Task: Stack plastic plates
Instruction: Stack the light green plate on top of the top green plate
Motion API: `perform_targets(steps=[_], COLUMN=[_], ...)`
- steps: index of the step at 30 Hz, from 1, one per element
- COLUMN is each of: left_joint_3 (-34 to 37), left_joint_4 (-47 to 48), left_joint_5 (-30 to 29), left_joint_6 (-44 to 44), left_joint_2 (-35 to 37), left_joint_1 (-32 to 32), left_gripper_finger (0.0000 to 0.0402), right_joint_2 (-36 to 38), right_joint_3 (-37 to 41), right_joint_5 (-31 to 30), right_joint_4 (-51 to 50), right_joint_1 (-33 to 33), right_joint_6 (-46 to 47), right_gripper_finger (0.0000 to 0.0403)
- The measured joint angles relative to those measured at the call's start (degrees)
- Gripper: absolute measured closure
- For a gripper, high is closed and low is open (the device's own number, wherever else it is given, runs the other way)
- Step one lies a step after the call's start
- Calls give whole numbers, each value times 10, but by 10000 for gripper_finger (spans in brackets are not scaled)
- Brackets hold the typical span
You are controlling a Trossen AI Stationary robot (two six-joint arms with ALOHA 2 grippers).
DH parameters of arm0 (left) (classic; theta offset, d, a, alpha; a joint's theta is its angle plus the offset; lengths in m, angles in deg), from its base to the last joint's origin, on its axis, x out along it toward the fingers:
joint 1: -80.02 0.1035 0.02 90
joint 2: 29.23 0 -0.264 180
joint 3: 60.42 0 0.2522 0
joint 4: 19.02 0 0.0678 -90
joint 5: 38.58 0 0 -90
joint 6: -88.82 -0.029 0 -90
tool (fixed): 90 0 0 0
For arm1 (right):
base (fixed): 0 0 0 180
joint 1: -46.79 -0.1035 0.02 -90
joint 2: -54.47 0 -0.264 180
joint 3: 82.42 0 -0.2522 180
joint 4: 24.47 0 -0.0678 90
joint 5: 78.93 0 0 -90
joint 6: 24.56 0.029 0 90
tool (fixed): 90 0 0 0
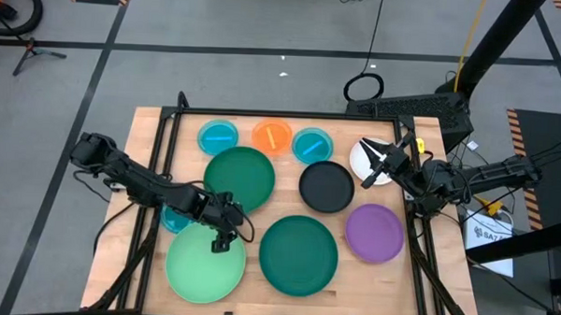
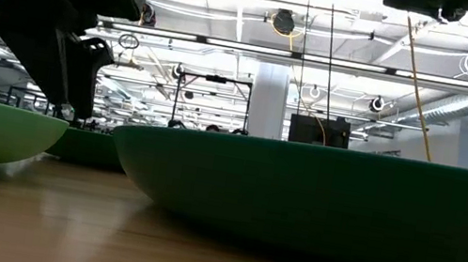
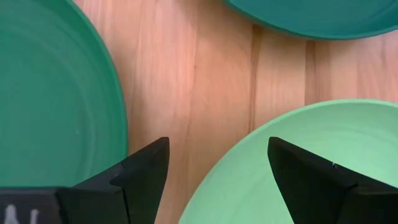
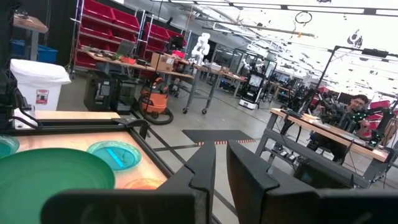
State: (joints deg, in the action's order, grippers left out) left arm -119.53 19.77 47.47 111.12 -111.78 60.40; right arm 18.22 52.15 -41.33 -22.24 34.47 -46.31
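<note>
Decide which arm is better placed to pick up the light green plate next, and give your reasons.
Left. Its open gripper hovers over the light green plate's rim. The right gripper is across the table, by the white plate.

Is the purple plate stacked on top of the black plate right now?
No, the purple plate lies flat on the bare table by itself, beside the black plate and not overlapping it.

Plates: green [image 1: 205,264]; black [image 1: 327,187]; purple [image 1: 374,233]; orange [image 1: 273,136].
</note>
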Motion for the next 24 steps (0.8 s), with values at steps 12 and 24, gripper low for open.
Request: perform_targets(steps=[12, 24], left_joint_3=[0, 0], left_joint_4=[-37, -55], left_joint_5=[0, 5], left_joint_6=[25, 48], left_joint_2=[-26, -64], left_joint_1=[-14, -37], left_gripper_finger=[126, 126], right_joint_2=[0, -3], right_joint_3=[0, 0], right_joint_5=[0, 0], right_joint_4=[0, -2], right_joint_1=[0, 0], right_joint_6=[-2, -4], right_gripper_finger=[369, 369])
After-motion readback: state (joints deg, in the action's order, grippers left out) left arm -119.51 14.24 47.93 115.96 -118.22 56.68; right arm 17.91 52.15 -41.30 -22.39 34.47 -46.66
